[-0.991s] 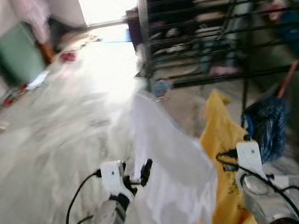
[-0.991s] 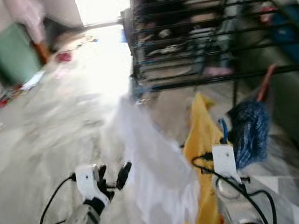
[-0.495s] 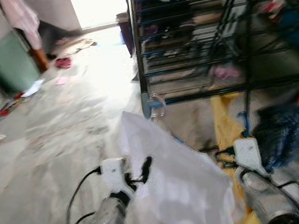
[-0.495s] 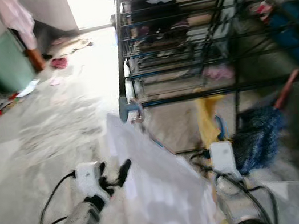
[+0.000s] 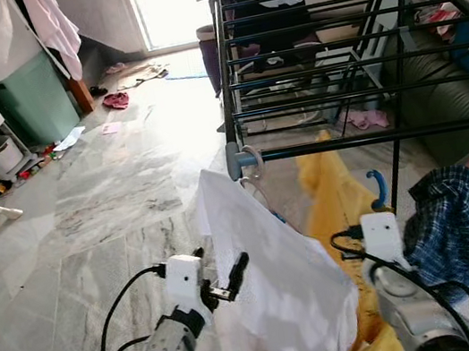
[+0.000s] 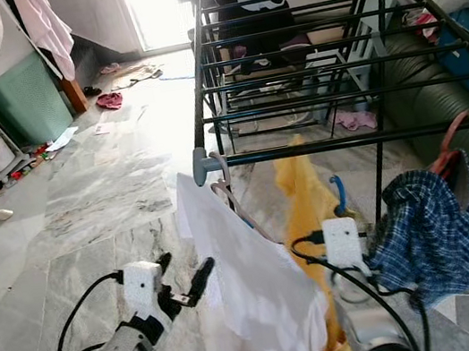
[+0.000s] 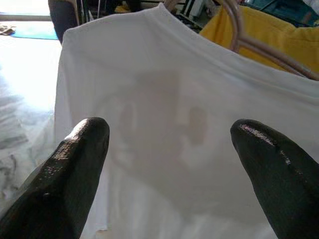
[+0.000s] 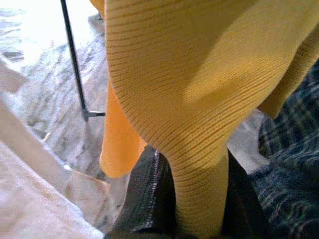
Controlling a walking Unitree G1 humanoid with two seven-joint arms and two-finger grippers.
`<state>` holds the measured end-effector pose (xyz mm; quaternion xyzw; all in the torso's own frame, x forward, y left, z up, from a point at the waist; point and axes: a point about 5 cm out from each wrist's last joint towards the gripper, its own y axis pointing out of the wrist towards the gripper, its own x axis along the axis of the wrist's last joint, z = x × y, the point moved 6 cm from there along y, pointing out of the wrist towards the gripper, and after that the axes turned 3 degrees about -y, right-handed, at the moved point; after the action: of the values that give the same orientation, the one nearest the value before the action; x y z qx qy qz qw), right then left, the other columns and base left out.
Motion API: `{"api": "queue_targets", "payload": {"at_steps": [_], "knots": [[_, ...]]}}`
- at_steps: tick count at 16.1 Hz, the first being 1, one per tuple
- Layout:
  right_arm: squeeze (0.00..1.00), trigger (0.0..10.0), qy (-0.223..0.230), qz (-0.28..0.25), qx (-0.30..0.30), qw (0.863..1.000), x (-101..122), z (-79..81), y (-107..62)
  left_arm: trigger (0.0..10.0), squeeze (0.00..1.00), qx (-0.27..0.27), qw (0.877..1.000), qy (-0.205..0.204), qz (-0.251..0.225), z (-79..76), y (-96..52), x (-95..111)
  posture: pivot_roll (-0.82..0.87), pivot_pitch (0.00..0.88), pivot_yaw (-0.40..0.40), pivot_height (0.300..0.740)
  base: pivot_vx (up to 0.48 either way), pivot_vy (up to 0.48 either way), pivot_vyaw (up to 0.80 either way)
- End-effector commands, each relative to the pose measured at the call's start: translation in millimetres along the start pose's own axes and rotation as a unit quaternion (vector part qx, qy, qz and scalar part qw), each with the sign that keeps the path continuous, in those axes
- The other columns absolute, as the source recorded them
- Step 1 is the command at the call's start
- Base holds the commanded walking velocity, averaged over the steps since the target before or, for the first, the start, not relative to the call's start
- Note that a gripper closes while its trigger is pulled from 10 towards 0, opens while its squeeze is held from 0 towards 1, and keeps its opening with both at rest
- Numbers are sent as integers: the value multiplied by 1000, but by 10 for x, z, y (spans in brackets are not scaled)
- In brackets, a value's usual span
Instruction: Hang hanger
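Left arm: I am reaching my left pincer (image 5: 219,280) forward and up toward the white shirt (image 5: 280,277), its fingers (image 7: 75,169) spread wide with nothing between them, just short of the cloth.
White shirt: it is hanging on a pale hanger (image 6: 222,182) whose hook is sitting at the corner of the black drying rack (image 5: 320,42); a faint print is showing through the fabric, unreadable.
Yellow garment (image 5: 341,211): it is hanging just behind the shirt, ribbed knit.
Right arm: I am holding my right pincer (image 8: 194,199) raised beside the yellow garment, its fingers closed on the garment's hanger just below its blue hook.
Plaid cloth (image 5: 453,228): it is hanging at my far right.
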<state>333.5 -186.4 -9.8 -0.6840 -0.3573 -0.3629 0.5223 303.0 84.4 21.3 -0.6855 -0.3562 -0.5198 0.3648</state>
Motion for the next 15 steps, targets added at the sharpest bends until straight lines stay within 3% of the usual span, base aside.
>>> {"api": "queue_targets", "payload": {"at_steps": [1, 2, 5, 7, 10, 13, 15], "knots": [[0, 10000, 9, -29, 17, 999, 250, 88, 20, 10000, 0, -4, 1000, 10, -2, 28, -2, 37, -185, 0, 57, 740, 0, 0, 0], [0, 10000, 7, -21, 29, 999, 227, 143, 20, 10000, 0, -4, 1000, 11, 0, 31, 0, 33, -186, 0, 57, 740, 0, 0, 0], [0, 10000, -10, 70, 125, 990, -262, 469, -111, 10000, 0, -8, 1000, 13, 5, 19, 15, 7, -185, 0, 58, 740, 0, 0, 0], [0, 10000, -24, 81, 173, 981, -368, 636, -216, 10000, 0, -11, 1000, 13, 9, 10, 16, -12, -185, 0, 59, 740, 0, 0, 0], [0, 10000, -27, 55, 130, 990, -246, 506, -138, 10000, 0, -12, 1000, 15, 11, 9, 21, -23, -185, 0, 63, 740, 0, 0, 0], [0, 10000, -31, 2, 54, 998, 107, 201, 1, 10000, 0, -23, 1000, 19, 5, -10, 40, -6, -182, 0, 68, 740, 0, 0, 0], [0, 10000, -32, -24, 50, 998, 317, 178, 31, 10000, 0, -32, 999, 17, 3, -26, 47, -4, -182, 0, 68, 740, 0, 0, 0]]}}
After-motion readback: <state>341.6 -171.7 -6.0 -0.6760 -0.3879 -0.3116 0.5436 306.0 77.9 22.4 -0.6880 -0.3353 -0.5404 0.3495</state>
